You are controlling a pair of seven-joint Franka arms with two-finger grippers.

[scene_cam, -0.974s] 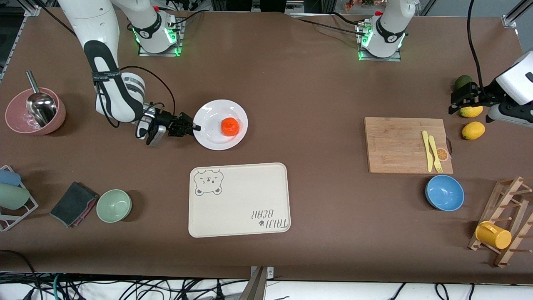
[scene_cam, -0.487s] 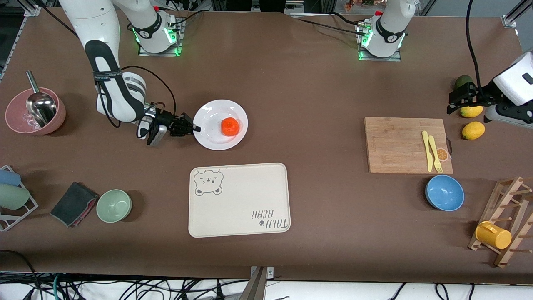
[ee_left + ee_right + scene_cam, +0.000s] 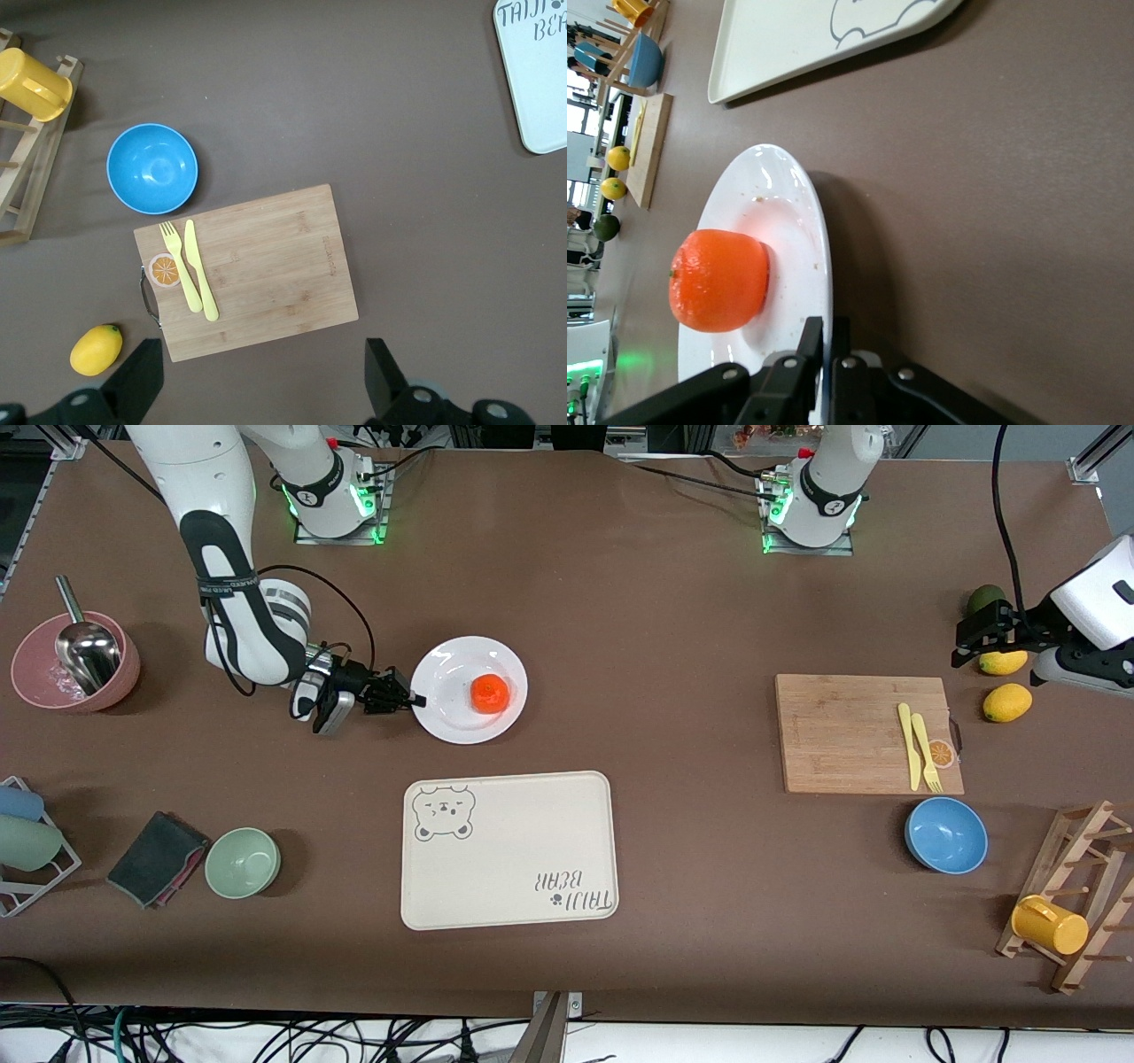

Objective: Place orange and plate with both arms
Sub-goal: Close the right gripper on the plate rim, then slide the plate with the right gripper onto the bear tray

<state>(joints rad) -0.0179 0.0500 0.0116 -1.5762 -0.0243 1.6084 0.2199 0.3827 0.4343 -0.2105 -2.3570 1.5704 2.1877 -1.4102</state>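
Observation:
The orange [image 3: 489, 693] lies on the white plate [image 3: 461, 662], which rests on the table toward the right arm's end. My right gripper [image 3: 413, 697] is low at the plate's edge, shut on its rim. The right wrist view shows the two fingers pinching the plate [image 3: 788, 221] rim, one above and one below, my right gripper [image 3: 827, 332] just short of the orange [image 3: 718, 280]. My left gripper [image 3: 966, 642] hangs open and empty over the table by the lemons. In its own view the left gripper [image 3: 263, 376] is above bare table beside the cutting board [image 3: 257, 266].
A beige bear tray [image 3: 509, 850] lies nearer the camera than the plate. Cutting board [image 3: 864, 731] with yellow knife and fork, blue bowl [image 3: 945, 834], two lemons [image 3: 1006, 701] and a mug rack sit at the left arm's end. Pink bowl [image 3: 75, 662], green bowl [image 3: 243, 862] and cloth are at the right arm's end.
The right gripper's fingers have closed onto the plate's rim. The plate and orange have stayed put. The left arm has hardly moved.

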